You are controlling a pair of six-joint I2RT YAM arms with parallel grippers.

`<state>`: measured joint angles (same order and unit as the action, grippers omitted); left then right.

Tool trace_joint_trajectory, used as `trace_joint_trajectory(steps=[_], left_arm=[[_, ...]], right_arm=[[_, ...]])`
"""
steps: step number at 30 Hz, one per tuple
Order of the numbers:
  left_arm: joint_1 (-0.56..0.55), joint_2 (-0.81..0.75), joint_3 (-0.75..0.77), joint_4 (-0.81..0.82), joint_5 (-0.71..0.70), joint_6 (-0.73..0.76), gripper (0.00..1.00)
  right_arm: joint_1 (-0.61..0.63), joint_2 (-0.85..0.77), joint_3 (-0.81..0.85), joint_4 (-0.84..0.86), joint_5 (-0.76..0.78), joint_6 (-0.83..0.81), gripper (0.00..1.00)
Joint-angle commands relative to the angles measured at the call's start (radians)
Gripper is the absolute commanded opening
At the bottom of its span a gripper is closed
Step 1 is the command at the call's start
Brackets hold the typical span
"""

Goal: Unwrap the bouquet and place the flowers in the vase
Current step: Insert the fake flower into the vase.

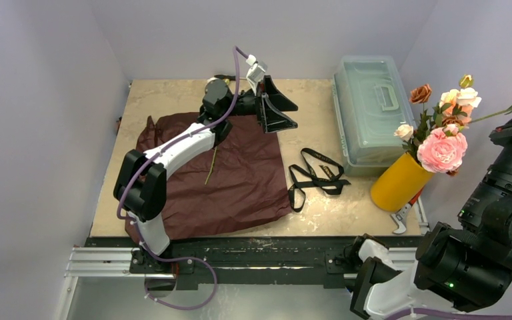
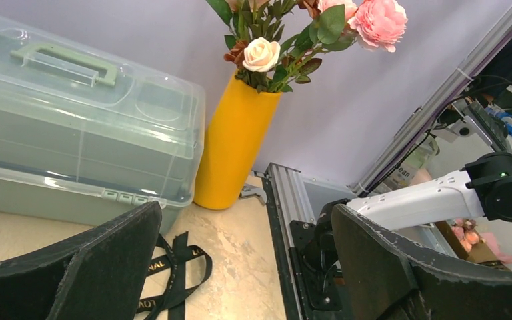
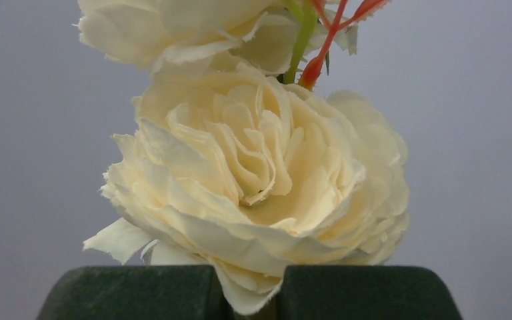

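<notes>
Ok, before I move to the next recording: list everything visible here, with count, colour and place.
vase: one, yellow-orange, standing near right
flowers: several, pink, peach, cream, rust, in the vase
cream rose: two blooms, cream, held by its stem
paper sheet: one, maroon, spread out on the left
loose stem: one, green, lying on the paper sheet
ribbon: one, black, mid-table, untied
plastic box: one, clear with handle, behind the vase
table: one, beige marbled top
left gripper: black, open, empty, over the paper sheet's far edge
right gripper: dark green, shut on the cream rose
</notes>
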<state>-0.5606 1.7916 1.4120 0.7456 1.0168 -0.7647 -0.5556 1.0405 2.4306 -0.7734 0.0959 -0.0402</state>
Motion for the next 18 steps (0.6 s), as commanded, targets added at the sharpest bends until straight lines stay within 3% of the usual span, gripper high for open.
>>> trace_joint_trajectory(steps=[1, 18], left_arm=[[-0.001, -0.025, 0.032, 0.009, -0.002, 0.044, 1.0], [-0.013, 0.001, 0.043, -0.015, -0.021, 0.057, 1.0]], right_arm=[[-0.027, 0.033, -0.009, -0.045, -0.076, 0.139, 0.0], [-0.058, 0.0, -0.108, -0.128, -0.002, 0.18, 0.0]])
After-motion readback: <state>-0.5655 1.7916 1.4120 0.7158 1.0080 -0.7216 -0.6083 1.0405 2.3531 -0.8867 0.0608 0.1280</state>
